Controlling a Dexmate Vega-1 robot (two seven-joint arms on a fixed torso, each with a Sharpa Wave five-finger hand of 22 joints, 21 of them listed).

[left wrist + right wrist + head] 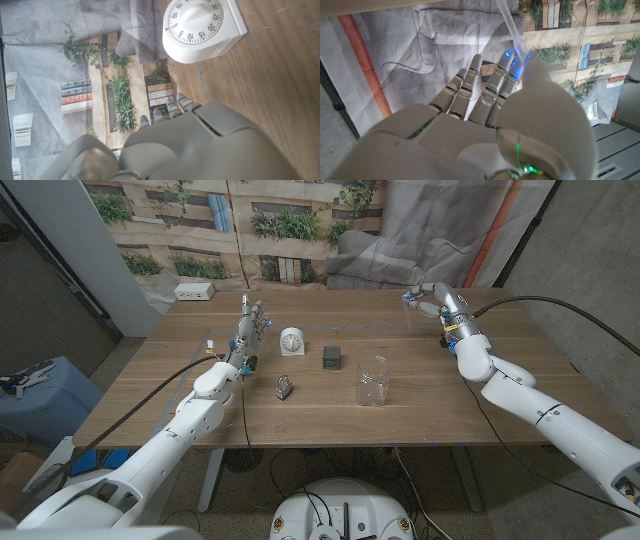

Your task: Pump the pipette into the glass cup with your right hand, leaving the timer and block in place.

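Head view: the right robot hand point(424, 297) hangs at the upper right of the frame, well apart from the glass cup point(372, 380) at centre. The timer point(291, 340) and block point(331, 358) stand untouched, left of the cup. The left robot hand point(251, 323), fingers spread and holding nothing, stands beside the timer.

Left wrist view: the timer point(202, 27) sits upper right on the counter point(270, 85).

Right wrist view: the right robot hand point(492, 107) pinches the pipette point(511, 25), a clear tube whose long axis slants to the upper edge. I judge it grasped; carrying and pumping remain.
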